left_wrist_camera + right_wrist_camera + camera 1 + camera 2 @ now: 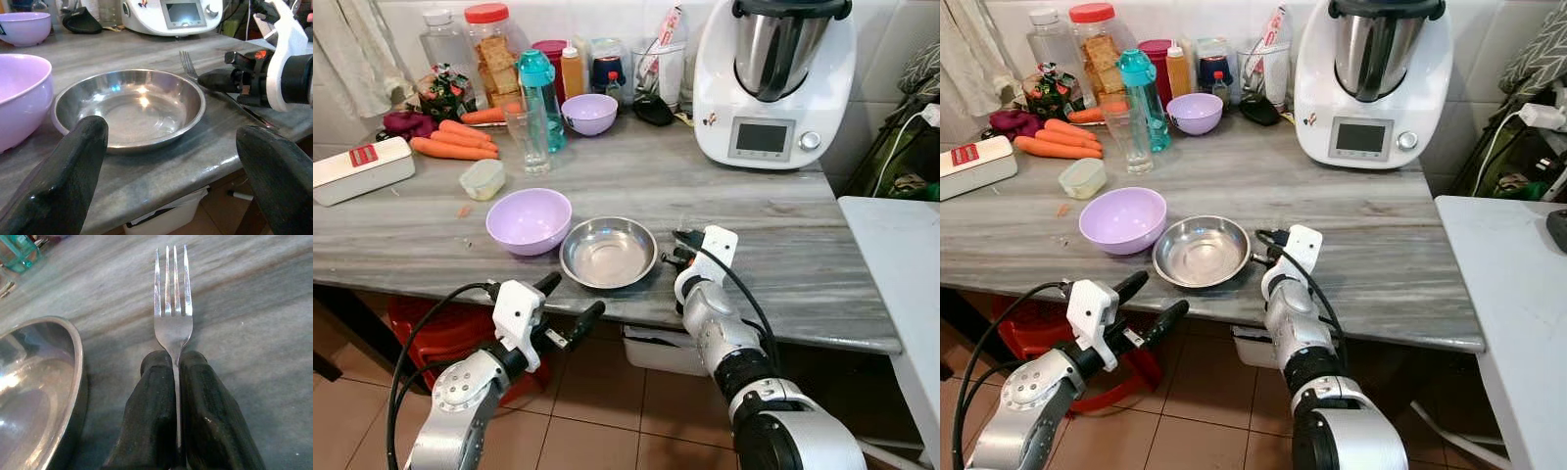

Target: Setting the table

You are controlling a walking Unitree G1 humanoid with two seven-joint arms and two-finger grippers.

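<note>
A steel dish [608,252] sits near the front edge of the grey marble table [783,235], with a lilac bowl [529,220] touching it on its left. My right gripper [677,250] is just right of the dish, low over the tabletop, shut on the handle of a fork [172,308]. The fork's tines [187,64] point toward the back of the table. My left gripper [576,296] hangs open in front of the table edge, below and ahead of the dish, with nothing between its fingers [73,166].
At the back stand a white cooking machine [773,78], a second lilac bowl [590,113], a glass [527,135], a teal bottle [540,93], jars and carrots [450,147]. A small lidded tub [482,179] and white box [357,168] lie left. A white counter [901,264] adjoins at right.
</note>
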